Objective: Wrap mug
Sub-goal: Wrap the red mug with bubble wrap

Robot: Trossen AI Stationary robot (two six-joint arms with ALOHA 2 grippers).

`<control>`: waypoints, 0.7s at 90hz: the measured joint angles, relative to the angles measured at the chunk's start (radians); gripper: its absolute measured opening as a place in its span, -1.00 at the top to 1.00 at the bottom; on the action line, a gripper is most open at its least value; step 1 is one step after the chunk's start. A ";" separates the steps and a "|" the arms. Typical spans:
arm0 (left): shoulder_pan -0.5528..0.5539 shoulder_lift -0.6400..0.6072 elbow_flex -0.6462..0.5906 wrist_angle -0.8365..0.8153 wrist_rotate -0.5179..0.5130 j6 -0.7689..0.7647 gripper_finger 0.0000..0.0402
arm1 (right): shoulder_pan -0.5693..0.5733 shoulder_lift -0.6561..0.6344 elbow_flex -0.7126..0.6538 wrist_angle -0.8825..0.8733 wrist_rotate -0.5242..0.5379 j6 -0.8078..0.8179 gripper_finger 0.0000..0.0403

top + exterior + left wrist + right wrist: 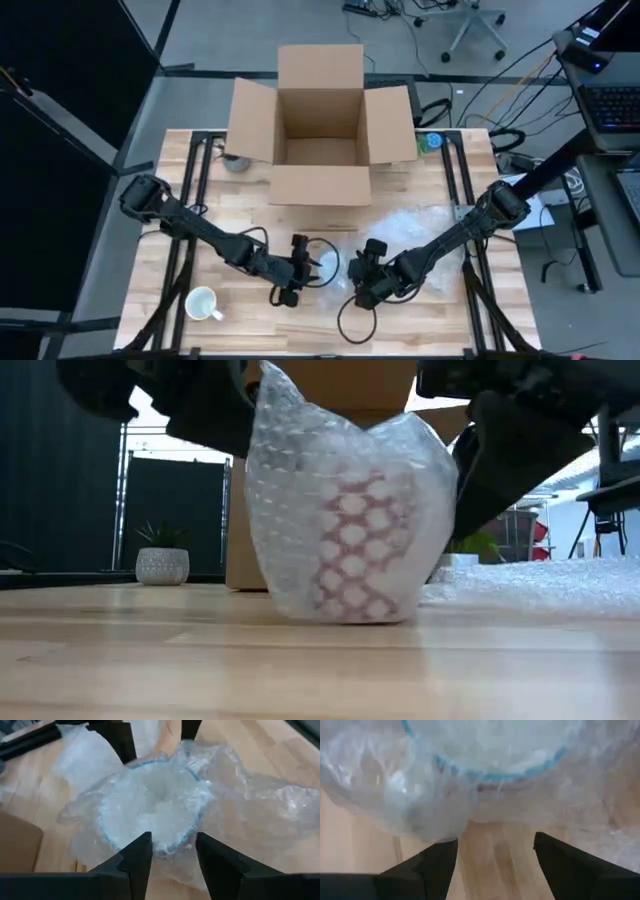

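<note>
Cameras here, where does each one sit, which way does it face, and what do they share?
High view: overhead, straight down on the wooden table, both arms, open cardboard box.
Low view: tabletop height, level at the bubble-wrapped patterned mug.
Left wrist view: left gripper open over that mug's rim.
Right wrist view: right gripper open beside it.
All four share the mug.

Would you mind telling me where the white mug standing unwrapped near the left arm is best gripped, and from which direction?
The white mug stands upright with its mouth open upward and its handle pointing toward the table's middle. I would probably come straight down with one finger inside the rim and one outside, on the side away from the handle, where the wall is bare.
</note>
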 joint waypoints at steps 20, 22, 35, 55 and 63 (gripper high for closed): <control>0.001 0.001 0.000 0.084 0.055 -0.002 0.29 | -0.052 -0.004 0.000 0.033 -0.002 -0.179 -0.25; 0.001 0.001 0.000 0.091 0.061 -0.002 0.29 | -0.056 -0.005 0.000 0.036 -0.003 -0.208 -0.25; 0.000 0.001 -0.001 0.112 0.102 -0.076 0.29 | -0.089 -0.005 0.008 0.035 -0.060 -0.370 -0.25; -0.001 -0.013 0.012 0.063 0.071 -0.101 0.29 | -0.132 -0.005 0.069 -0.103 -0.085 -0.460 -0.25; -0.007 -0.066 0.055 -0.031 0.039 -0.106 0.29 | -0.132 -0.006 0.121 -0.230 -0.121 -0.394 -0.25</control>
